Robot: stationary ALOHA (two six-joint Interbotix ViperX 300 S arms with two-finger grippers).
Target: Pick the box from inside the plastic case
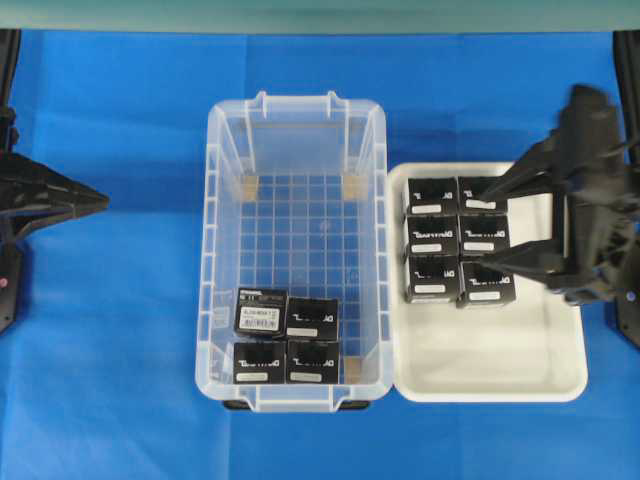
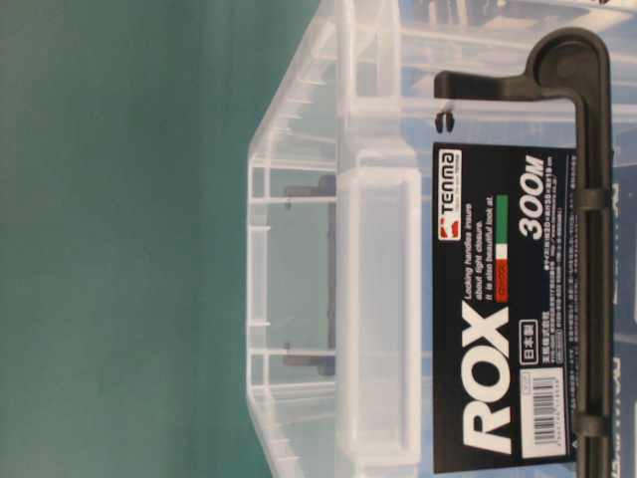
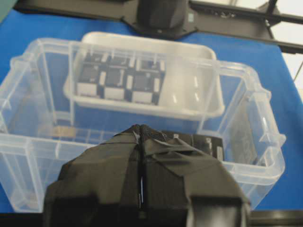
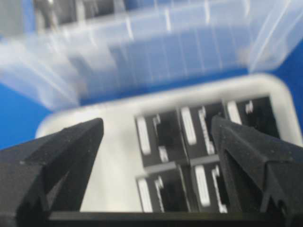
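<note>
The right pincer hangs spread wide and empty over six black boxes packed in the far half of the white tray, which sits just right of the case. The left pincer is clenched, well left of the case. Four boxes remain in the case's near end, one bearing a larger white sticker.

4 black boxes in the plastic case, 6 in the white tray; 10 total.
</note>
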